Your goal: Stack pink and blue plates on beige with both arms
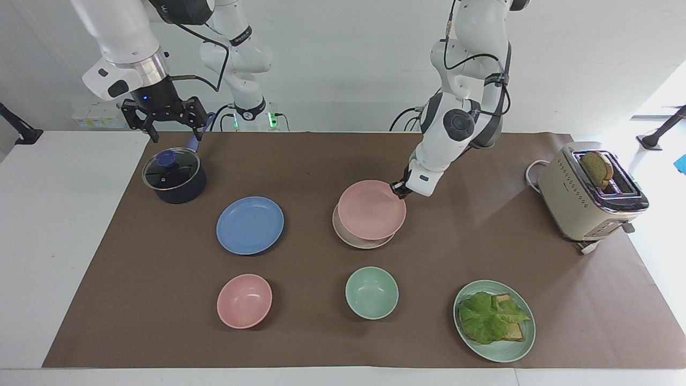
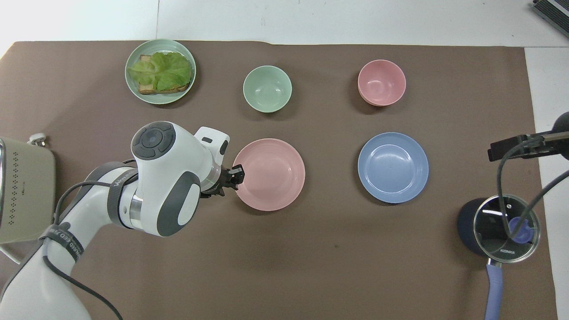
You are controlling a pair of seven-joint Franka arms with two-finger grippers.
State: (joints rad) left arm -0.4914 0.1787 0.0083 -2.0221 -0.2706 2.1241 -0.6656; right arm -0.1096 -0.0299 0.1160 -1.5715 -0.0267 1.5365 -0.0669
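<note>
At frame centre, the left gripper (image 1: 397,188) sets the pink plate (image 1: 371,209) on the beige plate (image 1: 360,241); whether its jaws grip, I cannot tell. Next, the wide-jawed right gripper (image 1: 164,122) must fetch the blue plate (image 1: 250,225).

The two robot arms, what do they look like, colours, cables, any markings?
Both arms are glossy white jointed tubes with dark grey round joint caps and loose black cables. The left arm has a black band with lettering near its elbow. The right arm has a silver wrist ring above its black-linked right gripper.
</note>
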